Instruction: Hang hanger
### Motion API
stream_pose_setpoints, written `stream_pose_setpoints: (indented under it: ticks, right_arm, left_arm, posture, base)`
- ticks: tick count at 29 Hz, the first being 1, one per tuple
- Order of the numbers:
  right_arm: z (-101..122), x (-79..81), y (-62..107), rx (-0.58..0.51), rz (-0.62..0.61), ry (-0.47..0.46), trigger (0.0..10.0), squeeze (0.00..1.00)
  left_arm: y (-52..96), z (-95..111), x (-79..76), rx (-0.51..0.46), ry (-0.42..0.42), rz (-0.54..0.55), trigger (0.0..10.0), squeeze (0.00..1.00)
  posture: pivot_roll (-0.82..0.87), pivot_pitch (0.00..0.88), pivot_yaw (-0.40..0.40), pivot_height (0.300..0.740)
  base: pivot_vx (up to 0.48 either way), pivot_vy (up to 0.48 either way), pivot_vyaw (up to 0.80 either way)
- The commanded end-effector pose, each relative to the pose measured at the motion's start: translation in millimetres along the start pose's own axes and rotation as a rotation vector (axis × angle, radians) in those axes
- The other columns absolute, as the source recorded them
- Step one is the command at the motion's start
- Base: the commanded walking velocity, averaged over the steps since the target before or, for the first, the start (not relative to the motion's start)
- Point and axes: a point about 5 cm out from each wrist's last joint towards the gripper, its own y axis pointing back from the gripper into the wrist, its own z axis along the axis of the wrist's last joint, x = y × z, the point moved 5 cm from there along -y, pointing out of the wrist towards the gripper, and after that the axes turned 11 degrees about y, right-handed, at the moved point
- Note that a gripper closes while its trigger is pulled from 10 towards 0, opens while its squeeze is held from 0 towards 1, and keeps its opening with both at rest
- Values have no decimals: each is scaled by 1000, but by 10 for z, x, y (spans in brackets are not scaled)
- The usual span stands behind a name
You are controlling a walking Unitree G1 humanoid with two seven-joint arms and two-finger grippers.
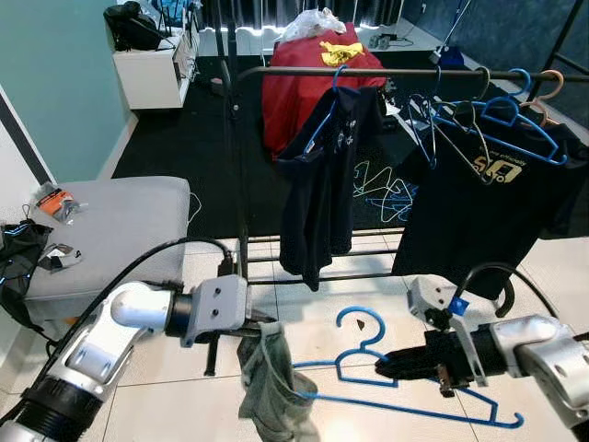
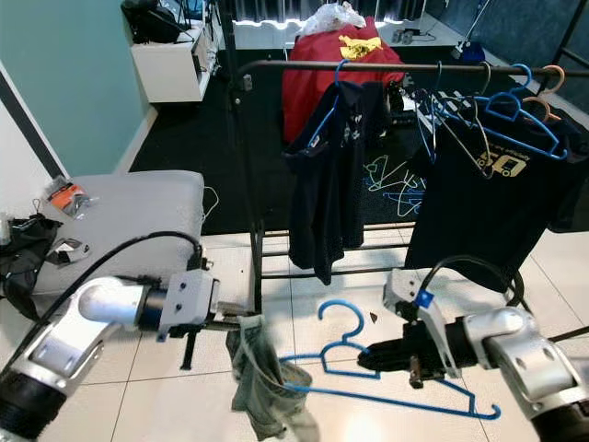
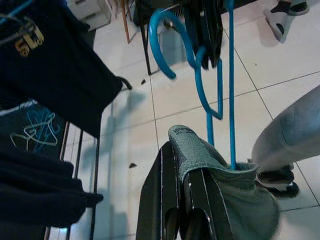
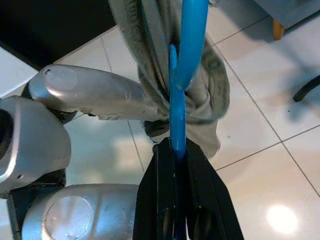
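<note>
My right gripper (image 1: 391, 361) had its jaws closed on the thin blue hanger (image 1: 368, 354), low in the frame over the floor tiles, and my left gripper (image 1: 262, 322) had its jaws clamped on the limp grey-green cloth (image 1: 271, 387) draped over the hanger's end. The hanger looked light, stiff and slick, so I judged the neck under the hook the surest hold for reaching the rail (image 1: 368, 71); the cloth would sag and slide.

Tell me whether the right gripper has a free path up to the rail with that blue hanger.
Probably not. The right gripper grips the blue hanger below the rail, near the gap between the hung shirts, but the grey cloth on it is pinched by the left gripper.
</note>
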Motion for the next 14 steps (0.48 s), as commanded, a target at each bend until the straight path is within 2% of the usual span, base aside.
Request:
stream_pose_setpoints:
  ticks: [1, 7, 9, 10, 11, 14]
  right_arm:
    - [-4, 38, -55, 11, 45, 2, 10000, 0]
    - [28, 77, -83, -8, 72, 22, 10000, 0]
    - [45, 14, -79, -23, 19, 80, 10000, 0]
    - [45, 14, -79, -23, 19, 80, 10000, 0]
    - [54, -53, -77, -28, -26, 113, 10000, 0]
    - [53, -94, -75, -28, -53, 124, 10000, 0]
  left_arm:
    - [-72, 74, -30, -23, -5, -37, 10000, 0]
    - [-119, 172, 0, -54, -21, -42, 10000, 0]
    - [-109, 195, -29, -56, -9, -66, 10000, 0]
    - [-109, 195, -29, -56, -9, -66, 10000, 0]
    - [-102, 205, -50, -53, -4, -80, 10000, 0]
    - [-94, 208, -68, -47, -3, -91, 10000, 0]
  posture:
    - [12, 43, -1, 740]
    - [14, 48, 4, 740]
    - [15, 49, 6, 740]
    - [15, 49, 6, 740]
    - [15, 48, 7, 740]
    - [16, 48, 5, 740]
  base:
    - [0, 0, 0]
    - [0, 0, 0]
    - [0, 0, 0]
    - [0, 0, 0]
    - [0, 0, 0]
    - [0, 0, 0]
